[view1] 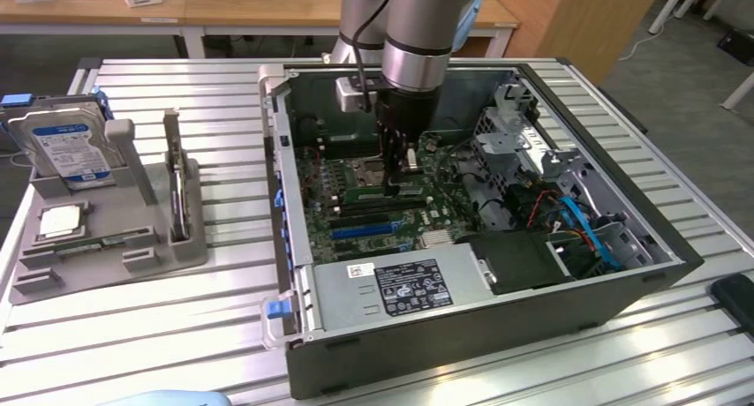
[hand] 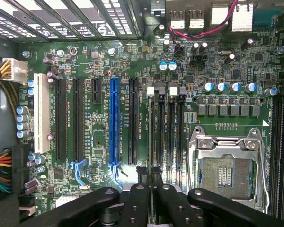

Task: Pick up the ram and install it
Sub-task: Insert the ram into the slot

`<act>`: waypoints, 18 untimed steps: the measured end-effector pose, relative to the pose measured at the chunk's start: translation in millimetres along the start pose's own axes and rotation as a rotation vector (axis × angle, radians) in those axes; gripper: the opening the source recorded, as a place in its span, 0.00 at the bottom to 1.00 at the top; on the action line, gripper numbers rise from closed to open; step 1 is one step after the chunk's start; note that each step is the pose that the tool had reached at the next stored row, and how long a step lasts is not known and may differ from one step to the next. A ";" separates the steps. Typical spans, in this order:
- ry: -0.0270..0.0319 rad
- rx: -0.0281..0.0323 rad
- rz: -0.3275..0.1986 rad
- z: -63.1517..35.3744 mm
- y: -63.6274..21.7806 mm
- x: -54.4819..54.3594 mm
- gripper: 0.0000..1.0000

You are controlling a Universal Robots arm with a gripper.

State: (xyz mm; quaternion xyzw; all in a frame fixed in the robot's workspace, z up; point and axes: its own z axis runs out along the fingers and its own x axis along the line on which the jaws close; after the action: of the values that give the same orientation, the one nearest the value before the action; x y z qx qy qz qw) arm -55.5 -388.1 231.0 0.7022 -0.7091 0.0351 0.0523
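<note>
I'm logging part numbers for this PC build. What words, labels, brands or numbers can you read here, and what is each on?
No text can be read for certain.
Blue label on the hard drive: too small to read.
Black label on the power supply: too small to read.
Small white sticker beside it: too small to read.
White print on the motherboard beside the slots: blurred.

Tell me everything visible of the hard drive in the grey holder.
The hard drive is a silver metal box with a blue-and-white label facing the camera. It stands on edge, leaning slightly back, in the grey holder at the exterior view's left, outside the computer case. Only the holder seems to touch it.
</note>
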 end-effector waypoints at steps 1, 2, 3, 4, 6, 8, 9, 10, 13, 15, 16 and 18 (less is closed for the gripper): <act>0.0000 0.0019 0.000 0.0 0.4 0.0 0.13; -0.0001 0.0042 0.000 0.1 0.5 0.0 0.13; -0.0002 0.0061 0.001 0.1 0.5 0.0 0.13; -0.0002 0.0084 0.001 0.1 0.8 0.0 0.13; -0.0003 0.0142 0.002 0.1 1.6 0.0 0.13; -0.0002 0.0201 0.002 0.1 3.0 0.0 0.13; -0.0003 0.0224 0.003 0.1 3.6 0.0 0.13; -0.0001 0.0240 0.003 0.1 4.6 0.0 0.13; -0.0003 0.0281 0.003 0.2 6.3 0.0 0.13; -0.0005 0.0295 0.003 0.2 6.3 0.0 0.13; -0.0005 0.0294 0.003 0.2 6.3 0.1 0.13; -0.0004 0.0294 0.003 0.2 6.4 0.0 0.13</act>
State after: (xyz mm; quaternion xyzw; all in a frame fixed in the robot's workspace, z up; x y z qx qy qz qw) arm -61.9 -388.1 231.0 0.7018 -0.7097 0.0455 0.0417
